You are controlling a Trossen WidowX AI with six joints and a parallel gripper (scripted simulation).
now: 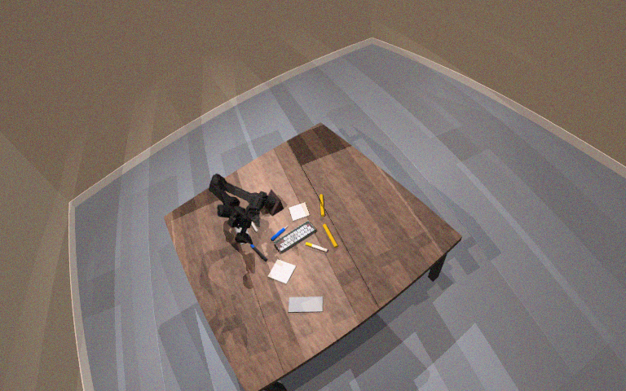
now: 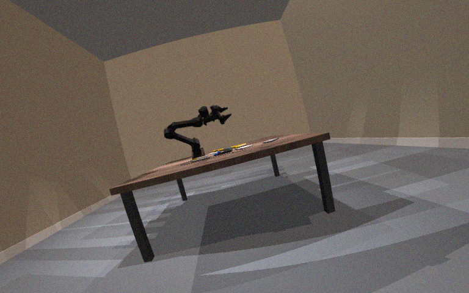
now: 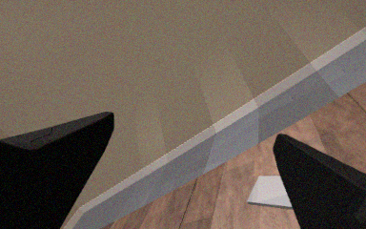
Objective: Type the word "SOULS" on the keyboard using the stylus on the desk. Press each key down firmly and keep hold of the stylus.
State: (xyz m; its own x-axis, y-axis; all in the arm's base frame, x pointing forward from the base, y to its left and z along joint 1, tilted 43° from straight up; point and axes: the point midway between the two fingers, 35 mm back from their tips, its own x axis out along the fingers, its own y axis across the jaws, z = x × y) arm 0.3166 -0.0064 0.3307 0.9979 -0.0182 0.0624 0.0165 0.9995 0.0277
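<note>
A small keyboard (image 1: 295, 236) (image 2: 227, 149) with white keys lies on the desk. Several pen-like things lie around it, and I cannot tell for certain which is the stylus. A blue pen (image 1: 277, 234) with a thin pale tip lies along its upper left side. A dark pen (image 1: 259, 252) with a blue end lies left of it, near the arm. A white pen (image 1: 319, 248) with a yellow end lies on its lower right side. My gripper (image 2: 228, 111) (image 3: 194, 131) is wide open and empty, raised high above the desk and pointing nearly level.
Two yellow sticks (image 1: 322, 204) (image 1: 330, 235) lie beyond the keyboard. White square pads (image 1: 298, 211) (image 1: 281, 270) lie on either side of it. A pale grey rectangular slab (image 1: 305, 304) (image 2: 270, 140) (image 3: 271, 192) lies farther out. Another white thing is partly hidden under the arm.
</note>
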